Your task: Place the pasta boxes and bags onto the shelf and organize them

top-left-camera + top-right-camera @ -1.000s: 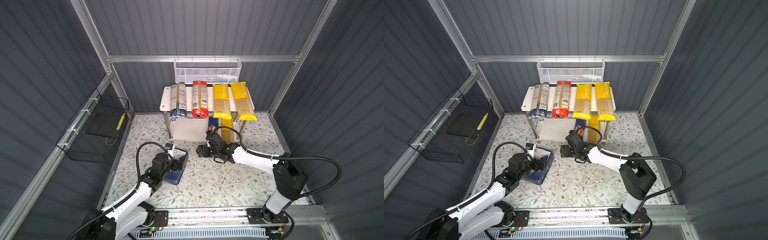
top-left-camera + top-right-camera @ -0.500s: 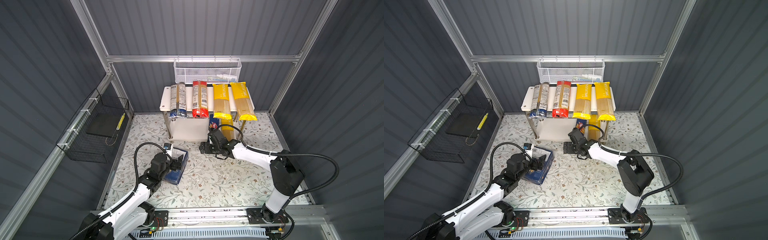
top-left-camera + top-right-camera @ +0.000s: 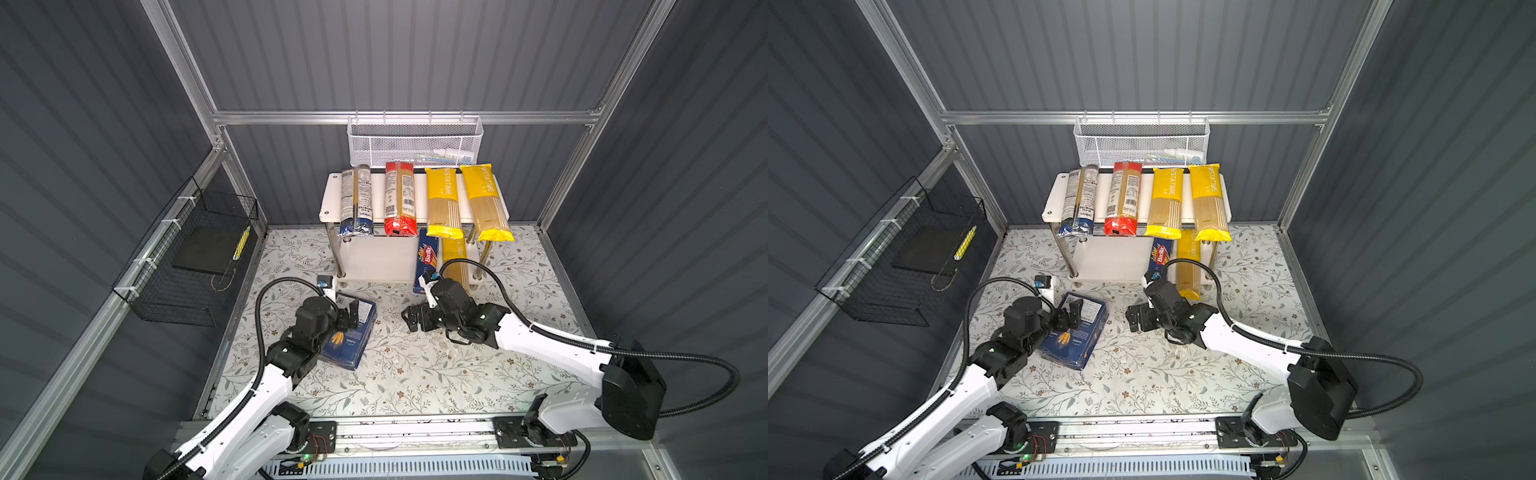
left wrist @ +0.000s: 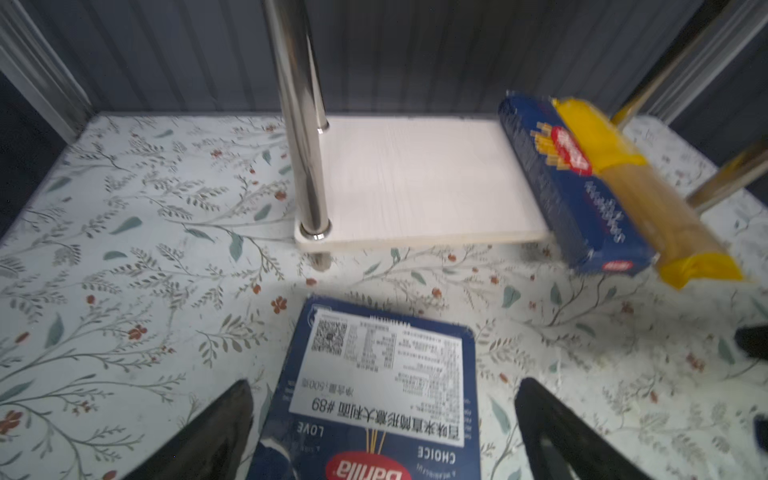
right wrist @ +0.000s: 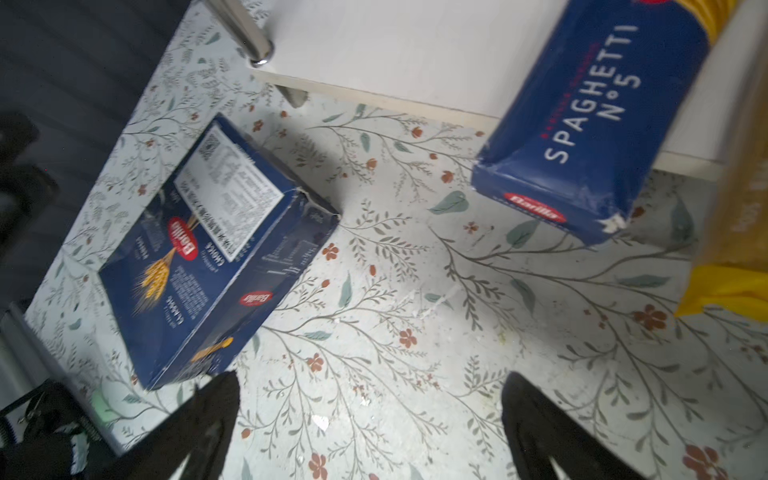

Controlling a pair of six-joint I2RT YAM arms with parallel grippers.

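Table (image 3: 415,374): only the wide Barilla box (image 3: 353,336) is found off the shelf (image 3: 332,208), lying flat near its front-left leg; est. last item to be placed.
Lower tier: slim SPAGHETTI box (image 3: 426,262) and yellow PASTATIME bag (image 3: 455,266) laid at right end, both overhanging the front edge; rest of board bare.
Top tier: four bags side by side, i.e. second yellow bag (image 3: 484,199), third yellow bag (image 3: 442,199), red-ended bag (image 3: 400,199), dark blue-black bag (image 3: 355,199).
L pincer (image 4: 384,386): spread, empty, well above wide box, no contact seen.
R pincer (image 5: 370,376): spread, empty, over bare table.

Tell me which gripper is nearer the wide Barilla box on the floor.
Left. The left gripper is open and empty above the wide Barilla box; the right gripper hangs open over the mat, apart from it.
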